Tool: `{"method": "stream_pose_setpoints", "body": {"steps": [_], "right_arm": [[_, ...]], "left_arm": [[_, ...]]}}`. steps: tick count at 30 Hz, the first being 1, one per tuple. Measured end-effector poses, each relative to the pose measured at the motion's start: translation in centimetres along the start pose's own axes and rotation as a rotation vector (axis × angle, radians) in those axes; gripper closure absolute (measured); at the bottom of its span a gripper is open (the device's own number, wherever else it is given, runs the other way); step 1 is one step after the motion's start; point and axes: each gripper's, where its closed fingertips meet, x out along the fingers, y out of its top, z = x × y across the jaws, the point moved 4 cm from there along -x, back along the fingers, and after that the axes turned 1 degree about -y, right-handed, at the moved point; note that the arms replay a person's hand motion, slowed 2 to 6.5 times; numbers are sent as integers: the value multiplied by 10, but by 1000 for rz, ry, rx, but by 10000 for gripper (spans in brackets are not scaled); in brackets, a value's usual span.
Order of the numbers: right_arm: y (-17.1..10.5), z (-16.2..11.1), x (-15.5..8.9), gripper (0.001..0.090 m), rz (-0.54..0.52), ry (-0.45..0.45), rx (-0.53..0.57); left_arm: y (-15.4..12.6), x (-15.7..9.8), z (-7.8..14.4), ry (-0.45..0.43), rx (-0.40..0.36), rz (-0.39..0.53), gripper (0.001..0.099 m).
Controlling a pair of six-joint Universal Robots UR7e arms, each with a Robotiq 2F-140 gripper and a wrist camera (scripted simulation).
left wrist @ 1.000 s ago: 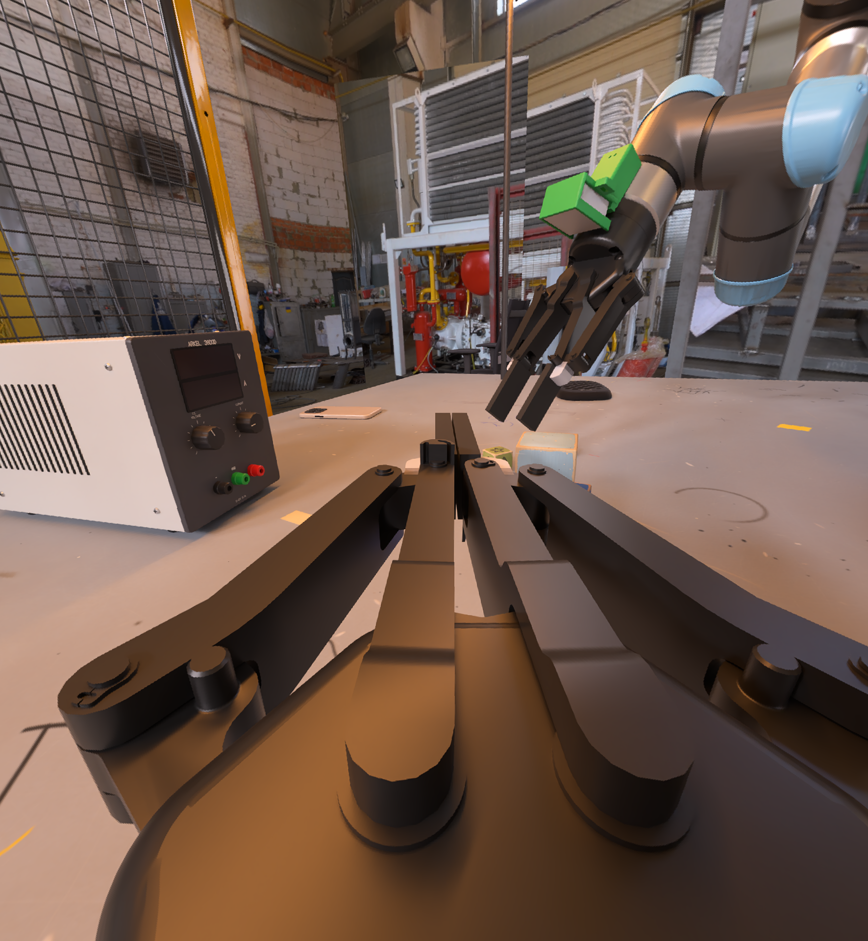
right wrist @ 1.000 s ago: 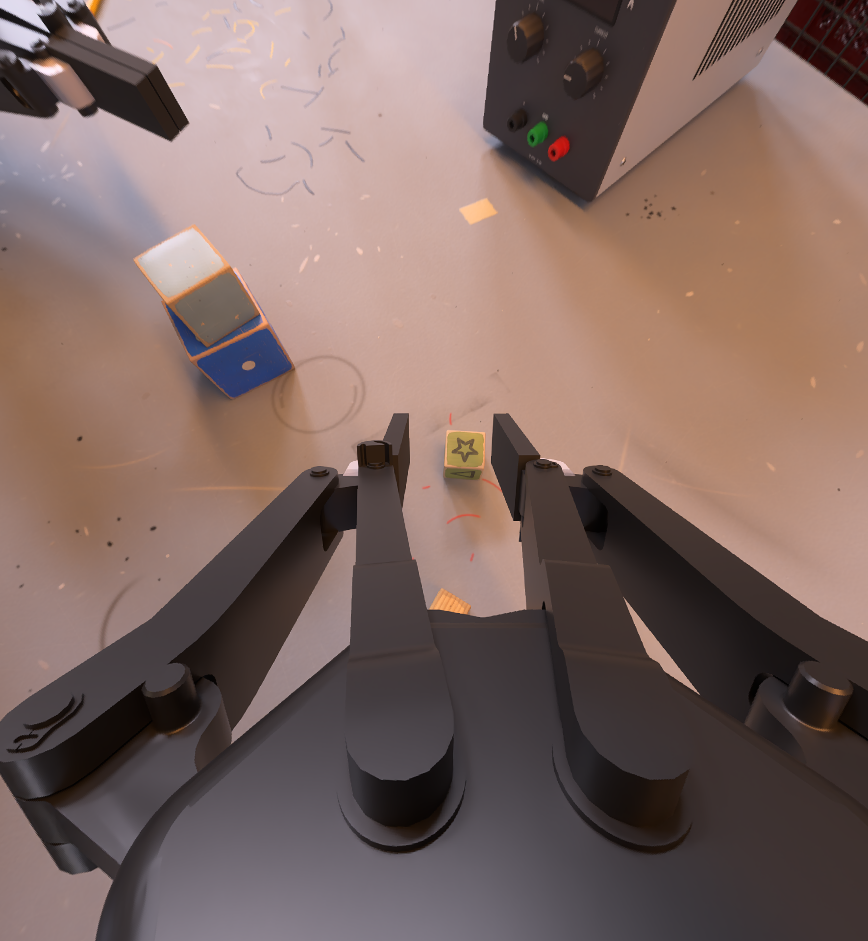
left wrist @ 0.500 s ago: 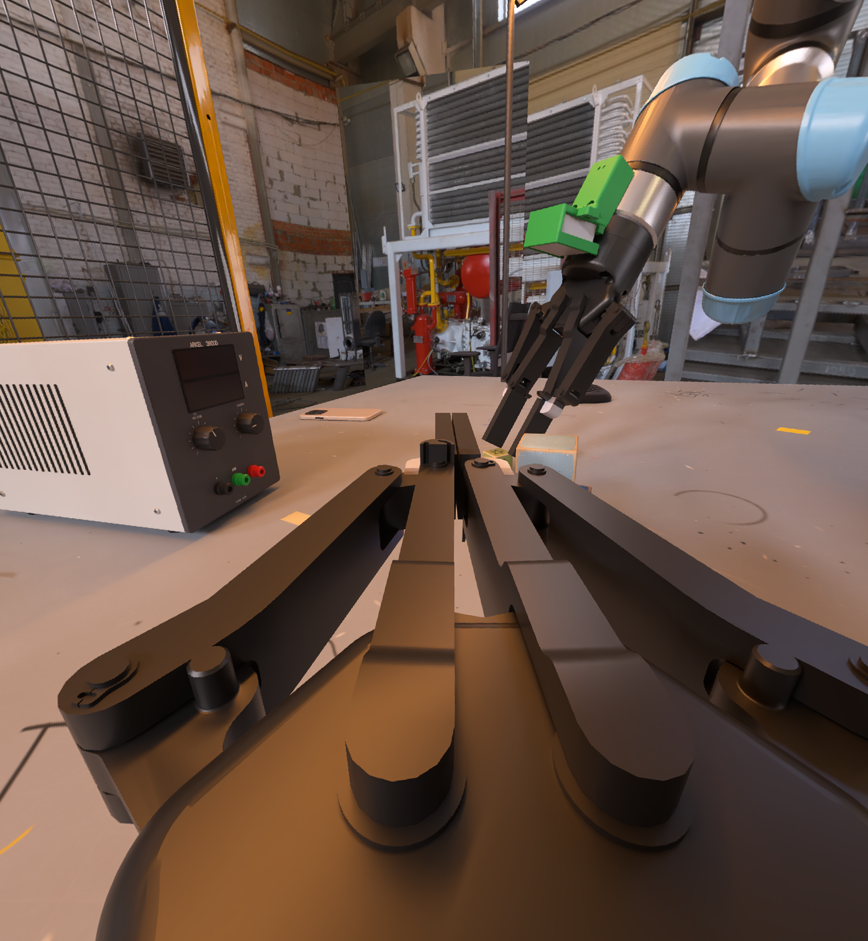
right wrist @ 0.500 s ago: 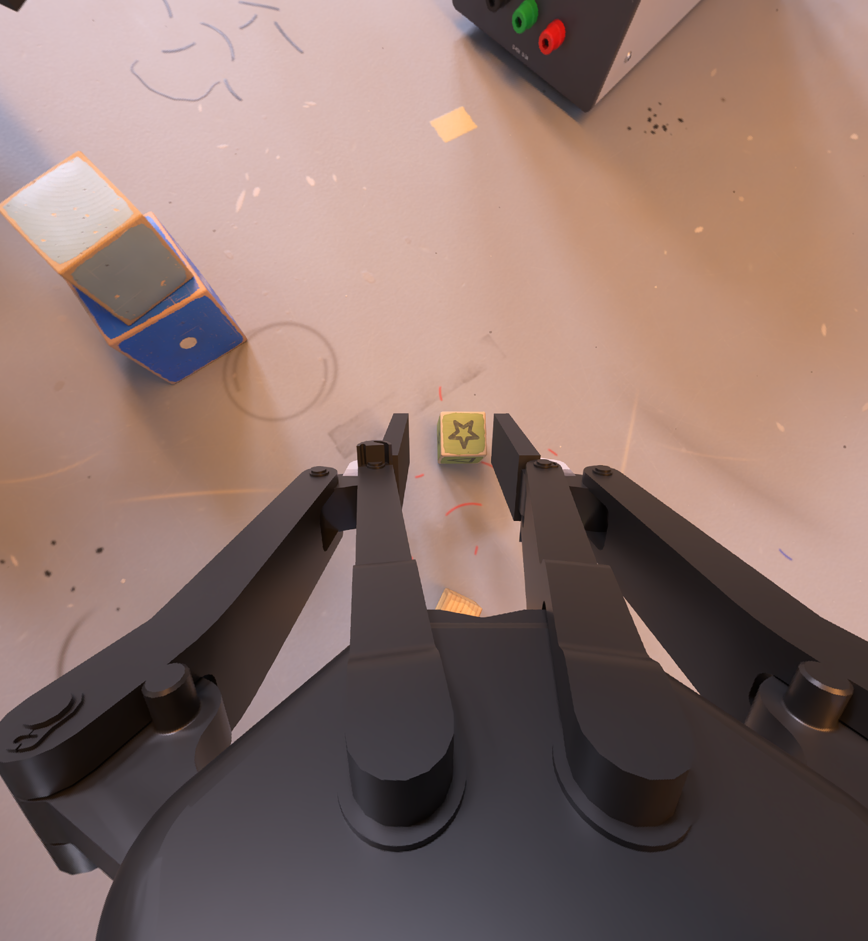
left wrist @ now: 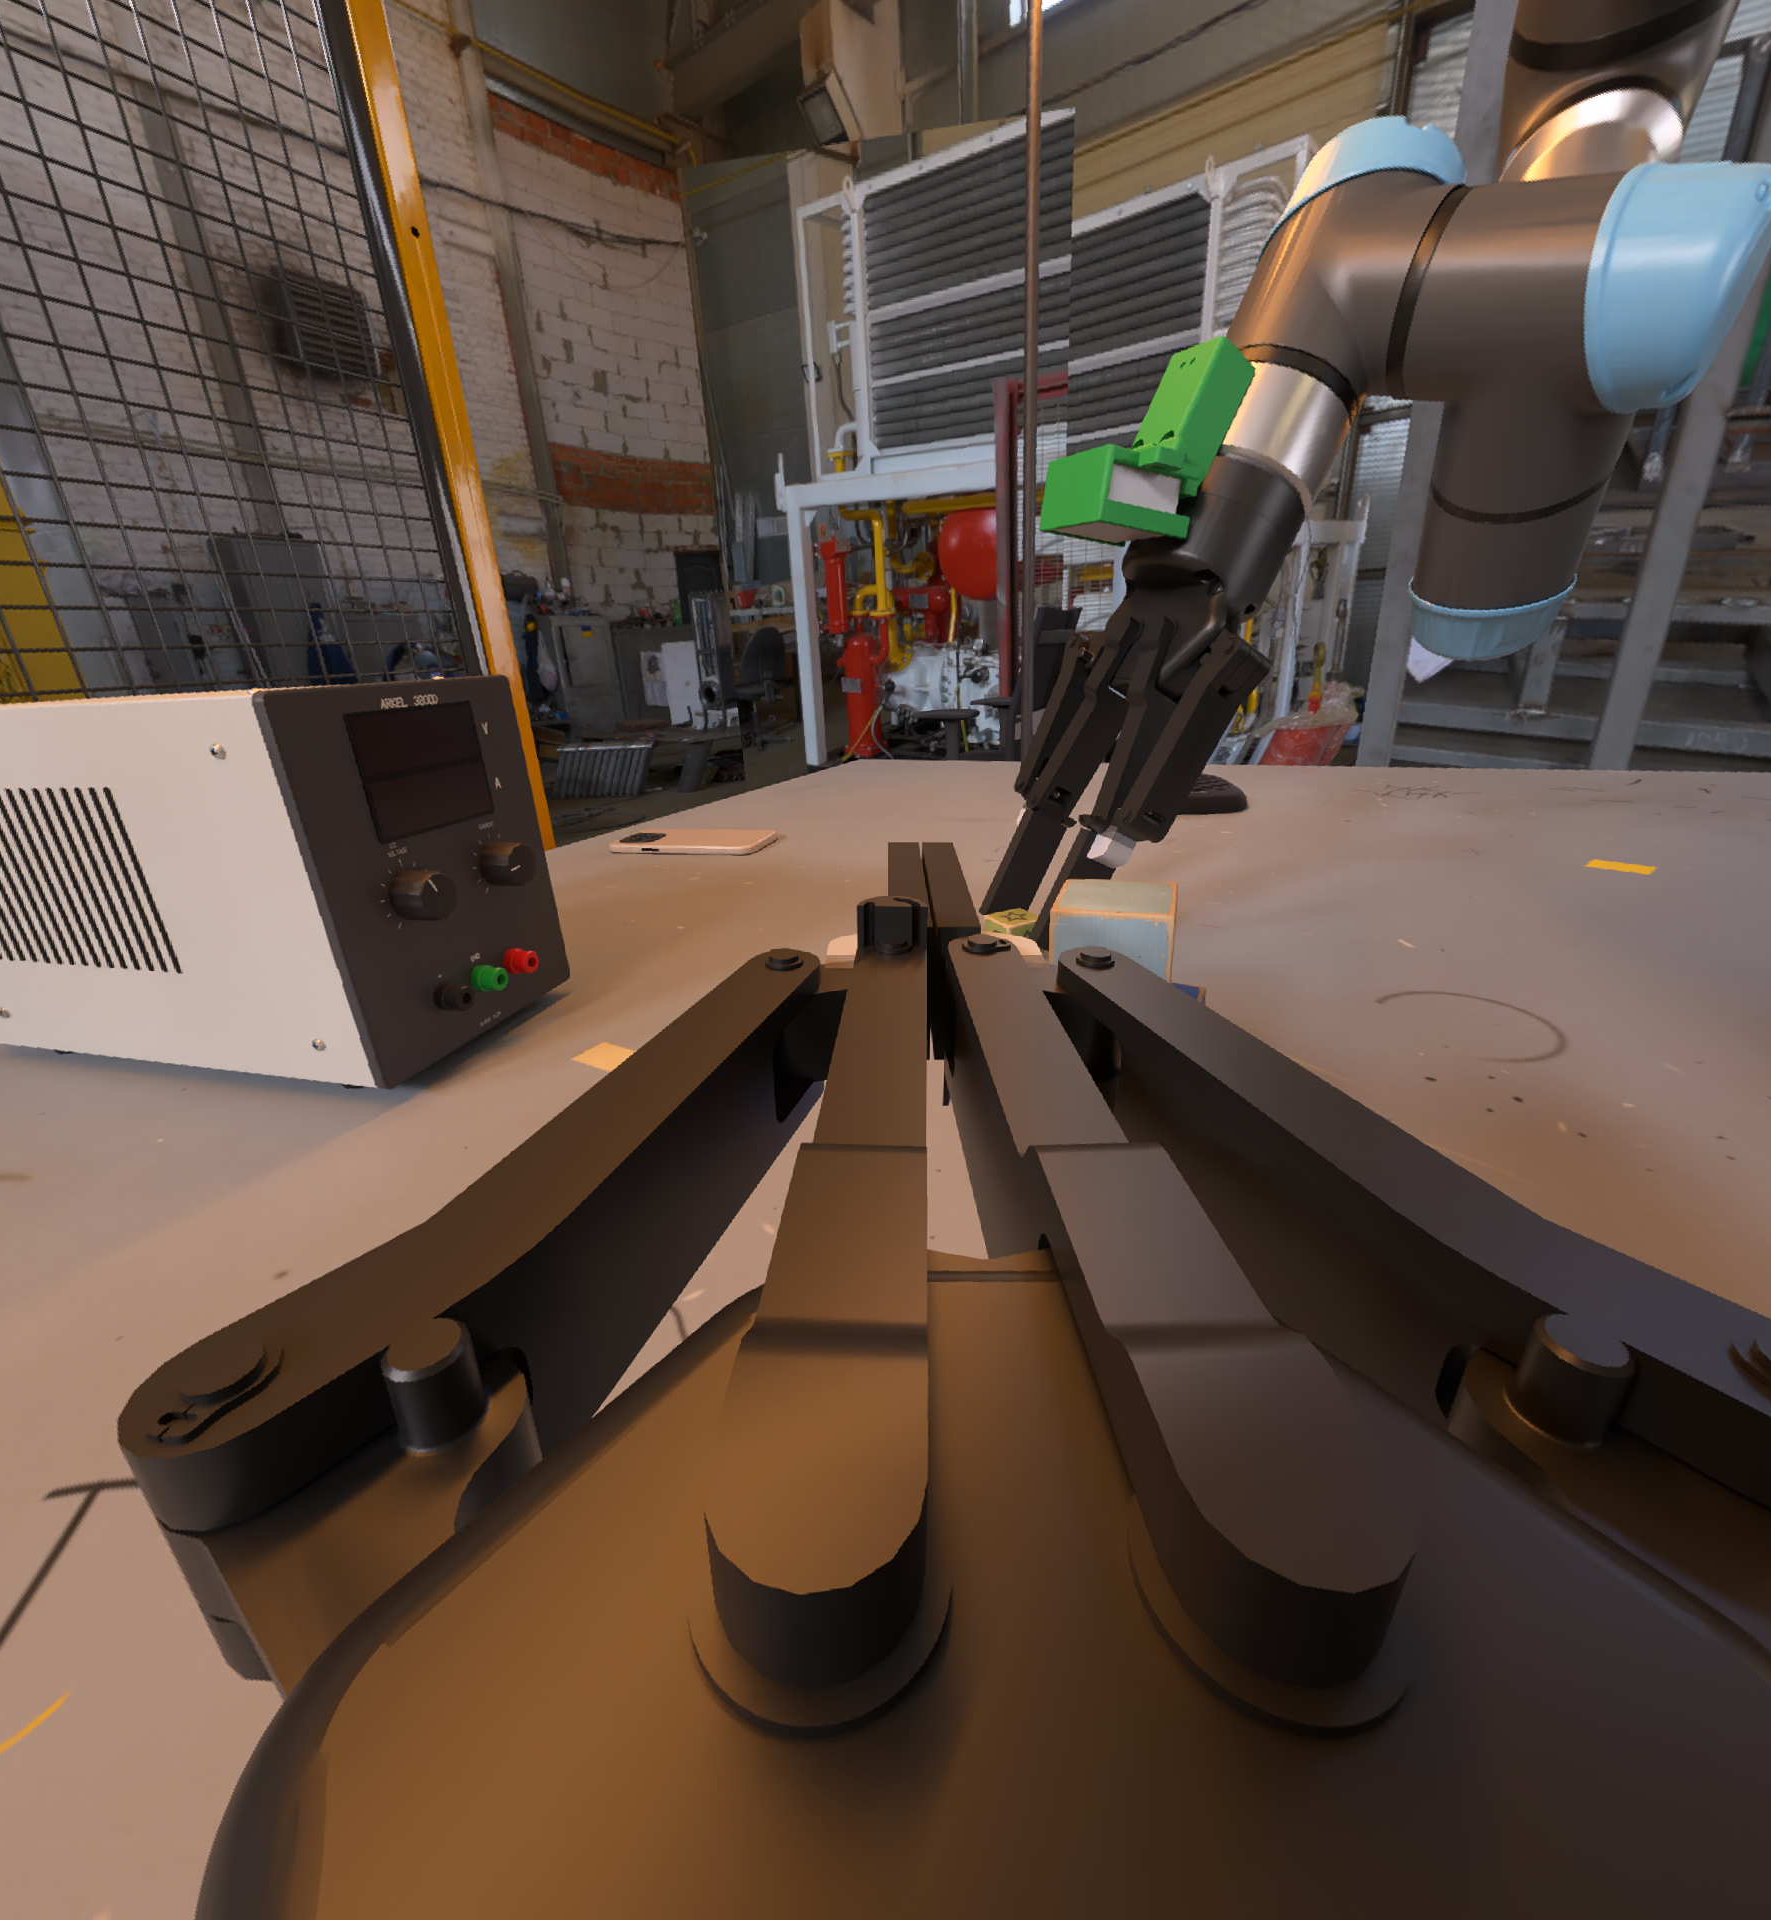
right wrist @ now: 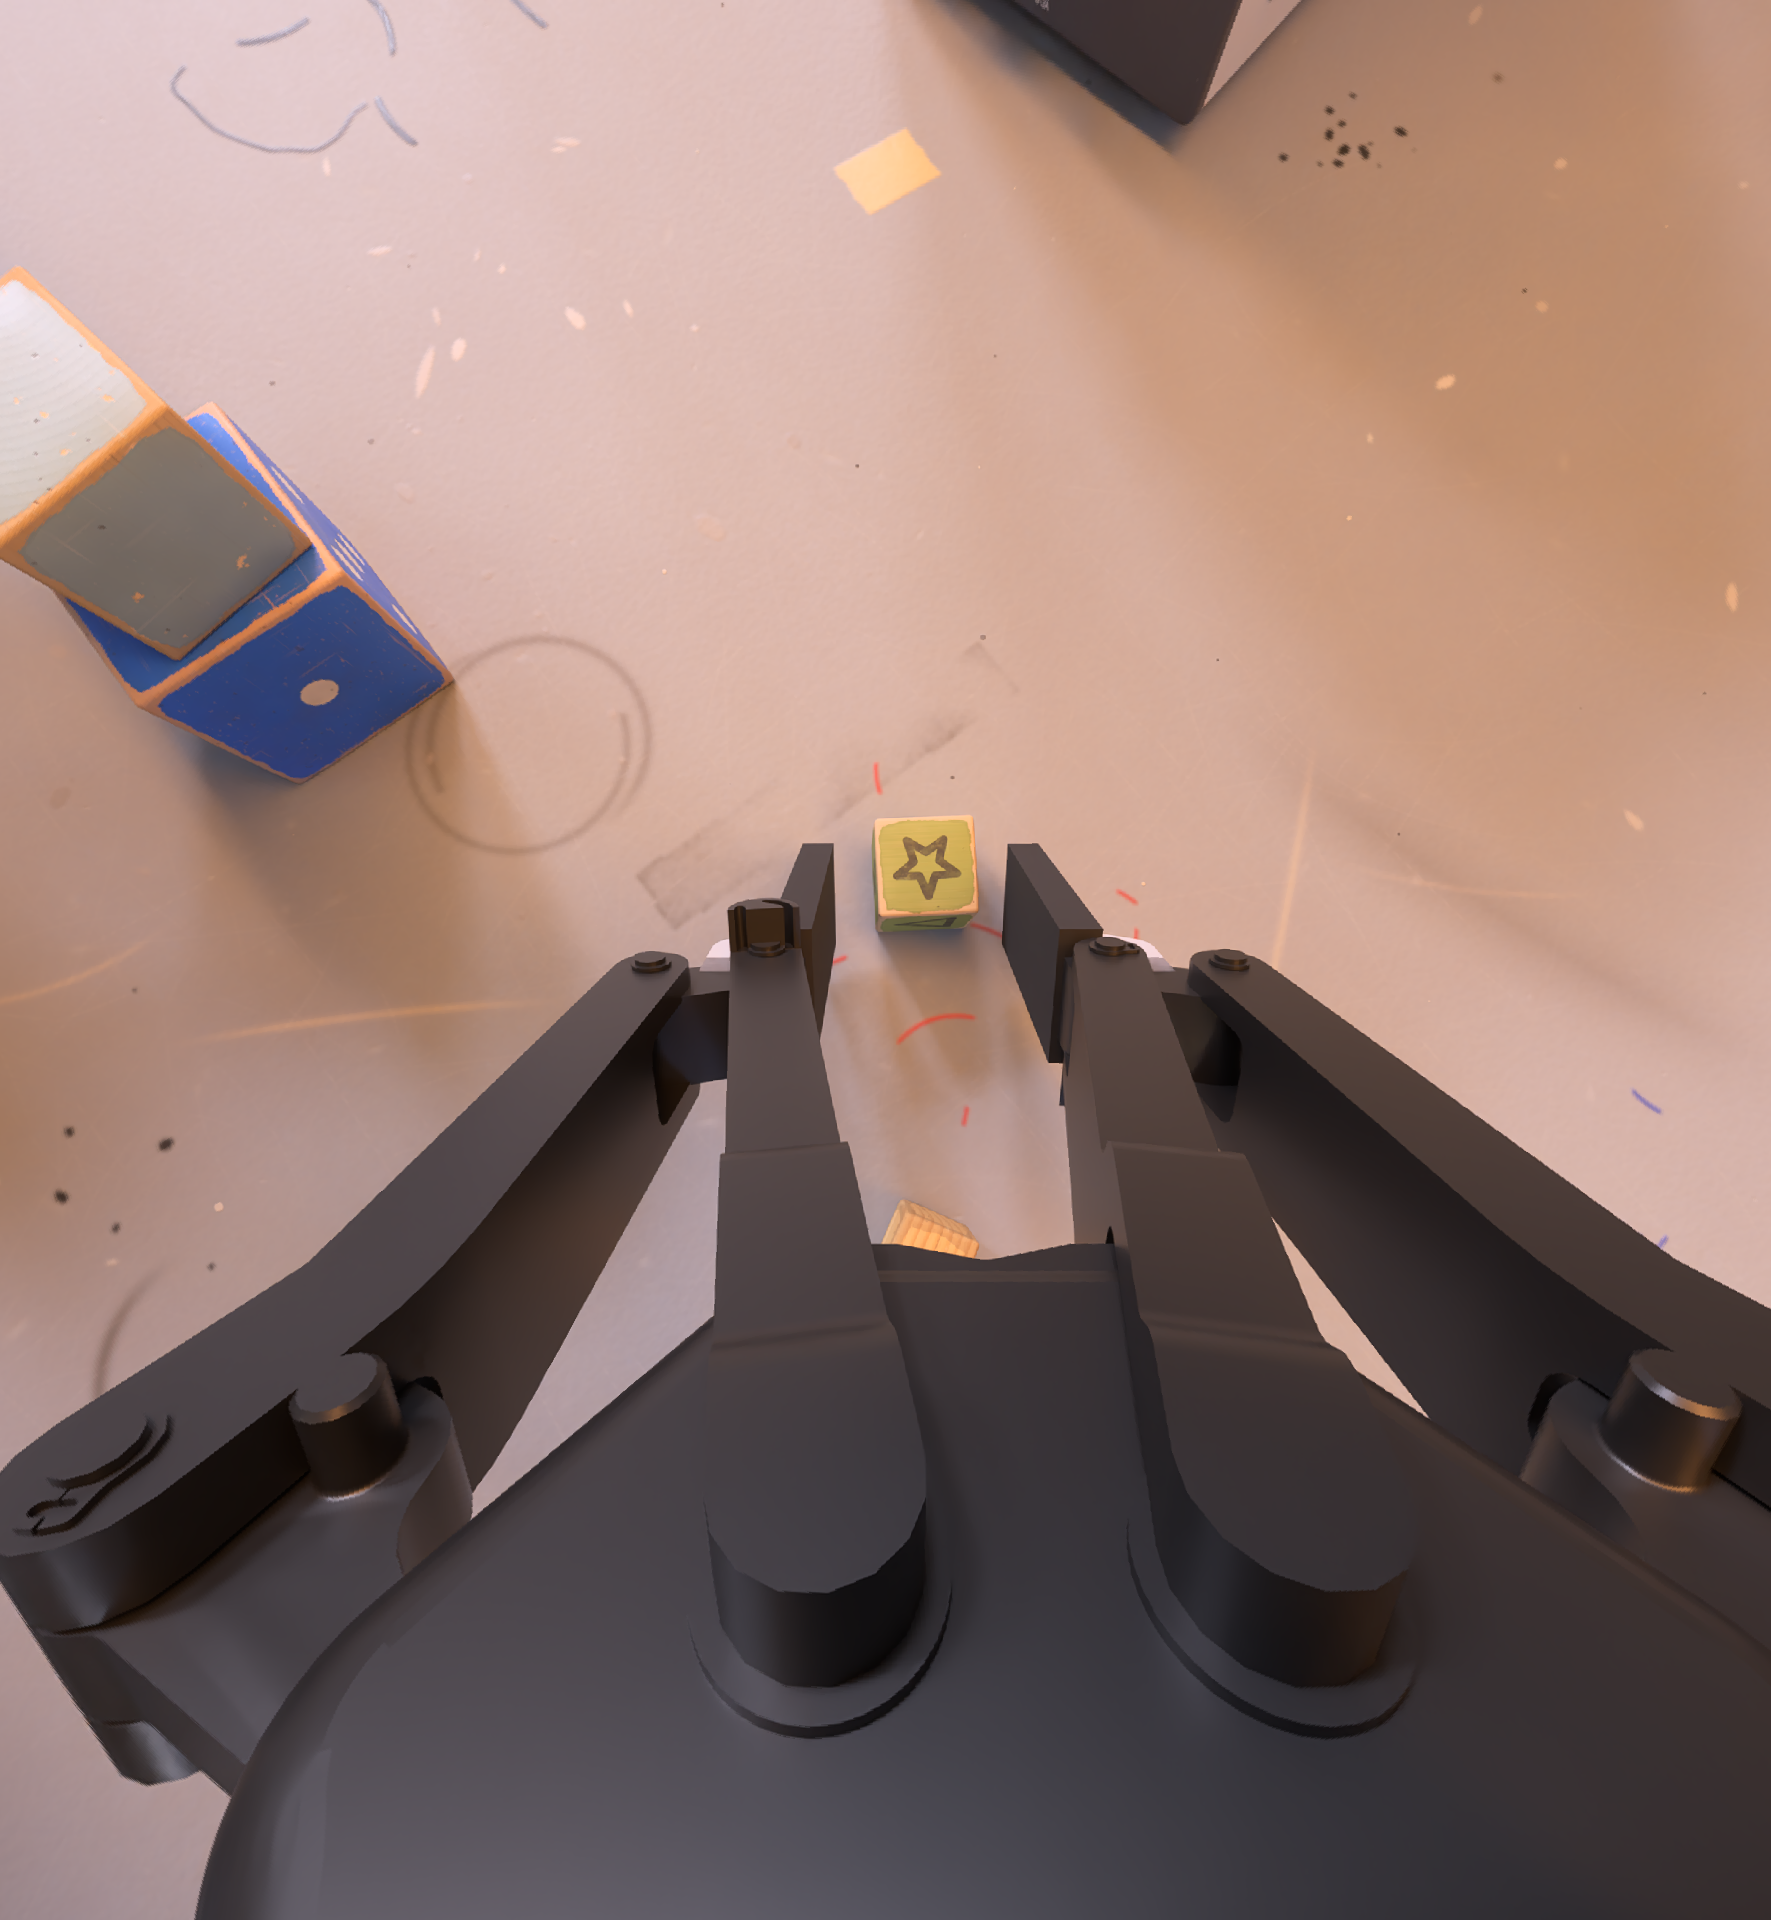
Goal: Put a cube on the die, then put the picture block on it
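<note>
Two fingers of the right pincer (right wrist: 917,899) hang spread wide either side of the star-marked picture block (right wrist: 925,871) on the surface (right wrist: 1276,520), while the pale cube (right wrist: 81,457) sits atop the blue die (right wrist: 299,675) and the left pincer (left wrist: 925,883) is pressed closed, empty.

Lettering on power supply (left wrist: 413,831); star on picture block (right wrist: 925,868)

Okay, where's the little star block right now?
In the right wrist view, the picture block sits on the table between the open right gripper's fingertips, right of the cube-on-die stack.
</note>
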Motion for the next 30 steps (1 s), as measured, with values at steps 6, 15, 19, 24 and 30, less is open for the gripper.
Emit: {"method": "stream_pose_setpoints", "body": {"steps": [6,15,19,24,30], "right_arm": [[-2,0,2,475,0,11,-22],[-1,0,5,574,23,27,-45],[2,1,5,631,42,22,-48],[5,1,5,651,62,22,-50],[10,-2,2,651,96,43,-55]], "left_arm": [[0,0,0,-1,3,-3,992],[0,1,1,-2,4,-5,992],[-1,1,1,-2,5,-7,992],[-1,1,1,-2,8,-10,992],[-1,1,1,-3,11,-13,992]]}}
